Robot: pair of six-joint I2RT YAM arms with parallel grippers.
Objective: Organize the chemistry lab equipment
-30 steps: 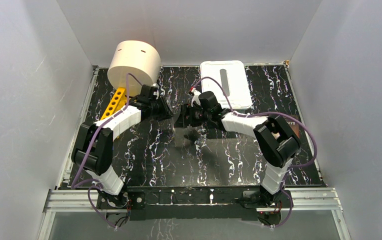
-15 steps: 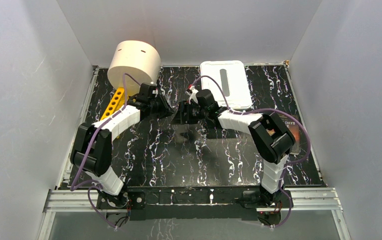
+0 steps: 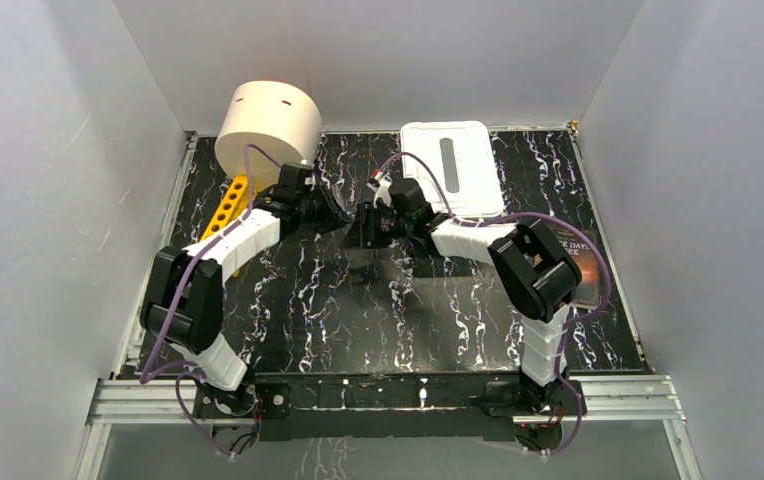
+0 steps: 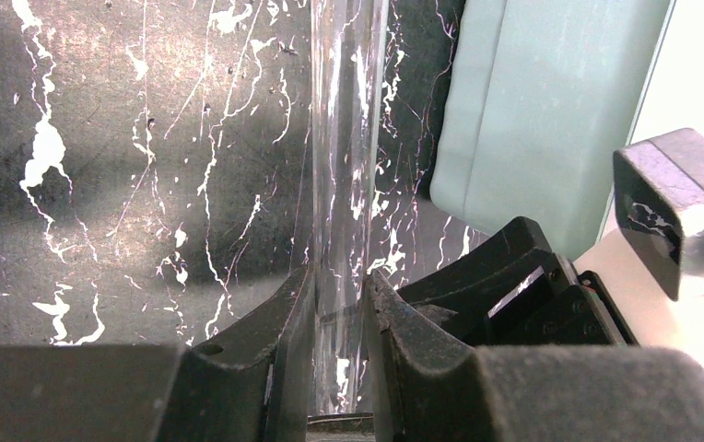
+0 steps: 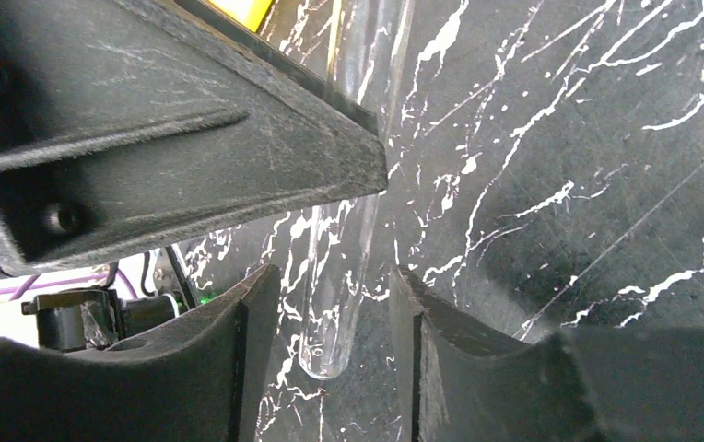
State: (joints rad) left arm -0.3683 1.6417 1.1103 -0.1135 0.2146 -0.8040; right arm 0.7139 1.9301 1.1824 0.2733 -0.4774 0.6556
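A clear glass test tube (image 4: pixel 344 166) is pinched near one end by my left gripper (image 4: pixel 339 295), which is shut on it above the dark marbled table (image 3: pixel 358 310). My right gripper (image 5: pixel 334 276) faces it and stands open around the tube's rounded end (image 5: pixel 327 354), with a gap on each side. In the top view the left gripper (image 3: pixel 341 217) and right gripper (image 3: pixel 369 224) meet tip to tip mid-table. The yellow holed rack (image 3: pixel 228 206) lies to the left, behind my left arm.
A big cream cylinder (image 3: pixel 269 124) stands at the back left. A white lidded tray (image 3: pixel 453 165) sits at the back centre. A dark-covered book (image 3: pixel 580 262) lies at the right, partly under my right arm.
My right arm has moved slightly left, its gripper closing around the tube's end. The left gripper has edged slightly back with the tube.
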